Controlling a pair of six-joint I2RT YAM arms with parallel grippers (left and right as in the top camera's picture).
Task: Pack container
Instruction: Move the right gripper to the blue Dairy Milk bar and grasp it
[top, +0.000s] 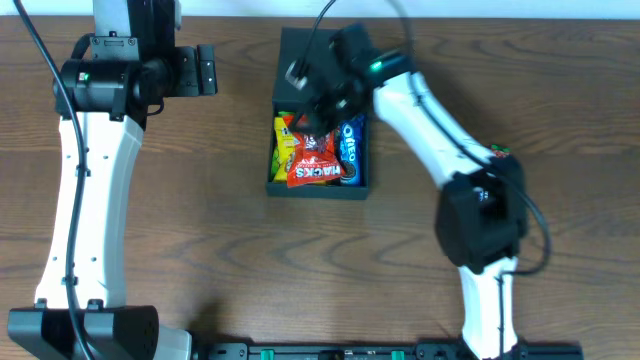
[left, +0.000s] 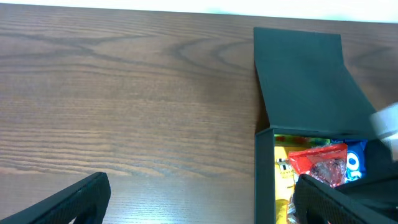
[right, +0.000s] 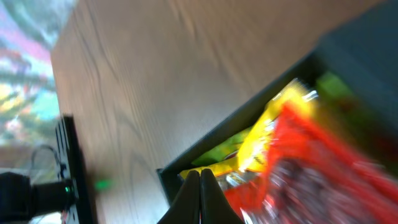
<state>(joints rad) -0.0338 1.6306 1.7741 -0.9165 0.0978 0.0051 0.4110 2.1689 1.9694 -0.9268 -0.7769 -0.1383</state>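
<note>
The container is a matte black square box at the table's middle, with its flap lid lying open behind it. It holds a red snack packet, a yellow packet and a blue Oreo packet. My right gripper is over the box's back part, just above the packets. In the right wrist view its fingers are pressed shut with nothing between them, above the yellow packet and the blurred red packet. My left gripper is open and empty, left of the box.
In the left wrist view the open fingers frame bare wooden table, with the box wall and lid to the right. The right arm reaches across from the right. A black rail runs along the front edge.
</note>
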